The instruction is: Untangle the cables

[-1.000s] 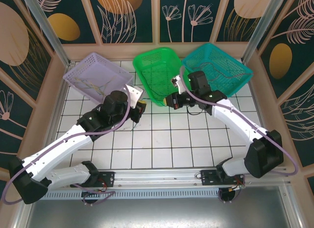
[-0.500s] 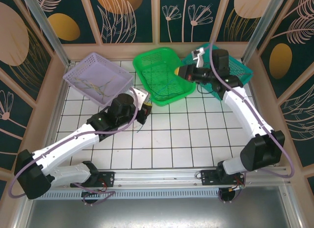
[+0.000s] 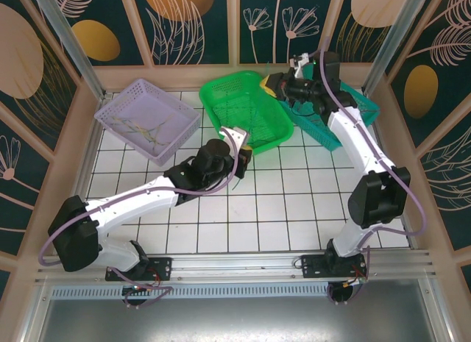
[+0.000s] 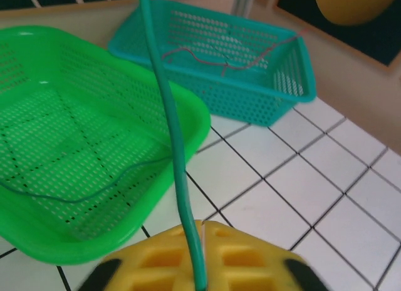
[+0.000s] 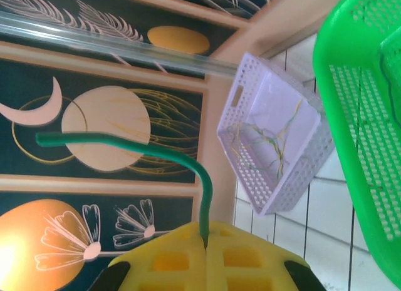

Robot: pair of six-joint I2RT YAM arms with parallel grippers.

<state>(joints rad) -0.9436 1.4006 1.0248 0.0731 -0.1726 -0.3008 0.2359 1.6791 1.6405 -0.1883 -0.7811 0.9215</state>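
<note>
A: Upward you're lifting the right jaws, clenched on the green cable [image 4: 166, 116], drawing it out over the green basket [image 4: 75, 147] to free it.
B: Left jaws?
A: Straddling it; gripping or releasing, I cannot tell.

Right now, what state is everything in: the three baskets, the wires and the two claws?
Left gripper: straddling the green cable; gripping or releasing, I cannot tell.
Right gripper: closed on green cable, its tip curling free.
Green basket: holds one thin dark wire.
Teal basket: holds a red wire.
Lilac basket: holds yellow and green wires.
</note>
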